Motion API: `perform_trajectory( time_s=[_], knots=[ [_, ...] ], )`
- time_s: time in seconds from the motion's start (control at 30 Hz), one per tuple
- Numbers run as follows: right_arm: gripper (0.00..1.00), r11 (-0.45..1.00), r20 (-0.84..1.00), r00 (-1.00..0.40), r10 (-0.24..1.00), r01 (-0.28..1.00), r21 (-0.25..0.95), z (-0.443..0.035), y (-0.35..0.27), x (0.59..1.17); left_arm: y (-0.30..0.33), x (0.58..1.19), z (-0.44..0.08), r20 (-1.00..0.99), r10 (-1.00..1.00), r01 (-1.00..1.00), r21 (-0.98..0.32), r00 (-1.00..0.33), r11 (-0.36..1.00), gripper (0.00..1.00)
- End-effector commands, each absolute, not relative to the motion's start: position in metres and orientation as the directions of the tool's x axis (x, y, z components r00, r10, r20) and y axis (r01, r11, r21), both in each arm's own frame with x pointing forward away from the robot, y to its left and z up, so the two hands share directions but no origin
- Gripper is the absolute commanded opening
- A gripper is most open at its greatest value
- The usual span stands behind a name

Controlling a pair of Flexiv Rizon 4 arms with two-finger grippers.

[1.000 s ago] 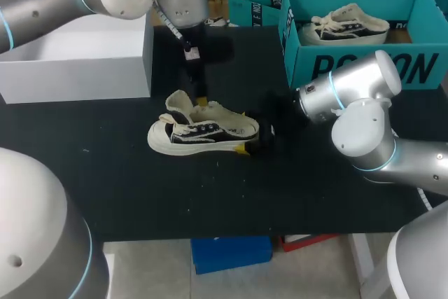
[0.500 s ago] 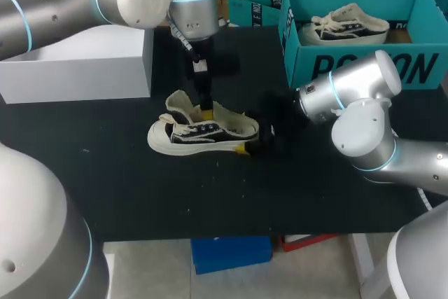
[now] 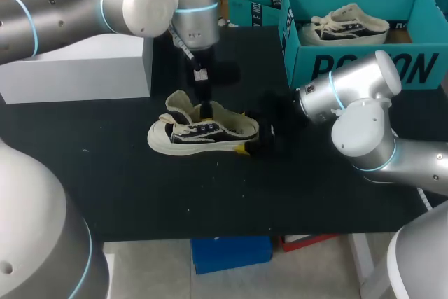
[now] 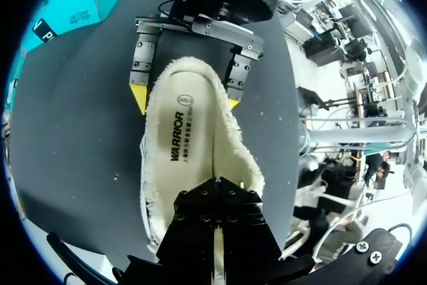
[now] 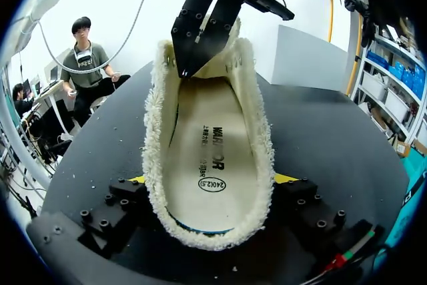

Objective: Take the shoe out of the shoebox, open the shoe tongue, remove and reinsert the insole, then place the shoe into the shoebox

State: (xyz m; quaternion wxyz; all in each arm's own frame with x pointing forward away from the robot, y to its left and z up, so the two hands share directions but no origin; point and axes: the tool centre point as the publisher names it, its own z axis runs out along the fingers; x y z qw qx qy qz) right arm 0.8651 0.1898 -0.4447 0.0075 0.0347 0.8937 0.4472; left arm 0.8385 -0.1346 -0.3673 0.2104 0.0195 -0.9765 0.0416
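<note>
Clamping the heel of the shoe (image 3: 203,134) from both sides, the right gripper (image 4: 185,97) pins it on the table (image 3: 210,201), well apart from the shoebox (image 3: 350,68). Its yellow tips press against the sole's flanks, apparently to stop the shoe sliding while the other arm works inside. Beyond the heel, the left gripper (image 3: 205,108) dips into the shoe's mouth near the tongue, over the front of the insole (image 5: 210,151). It is shut, but whether it has hold of the insole cannot be told. The right wrist view shows the insole lying flat in its bed, which the head view hides behind the fleecy collar. The head view shows the shoebox at the far right, holding a second shoe (image 3: 346,24), and a white box (image 3: 77,68) at the far left.
</note>
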Motion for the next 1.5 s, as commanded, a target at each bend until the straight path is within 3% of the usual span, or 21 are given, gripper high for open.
perform_trajectory(
  time_s=[0.03,1.5],
  knots=[
    [0.0,0.598,0.017,-0.997,0.071,0.056,0.799,-0.446,0.191,0.866,-0.132,0.838,-0.374,0.424,-0.027,-0.067,-0.08,-0.905,0.995,0.0],
    [0.0,0.598,0.017,-0.997,0.071,0.056,0.799,-0.446,0.191,0.866,-0.139,0.819,-0.419,0.381,-0.078,-0.107,-0.054,-0.921,0.993,0.0]
  ],
)
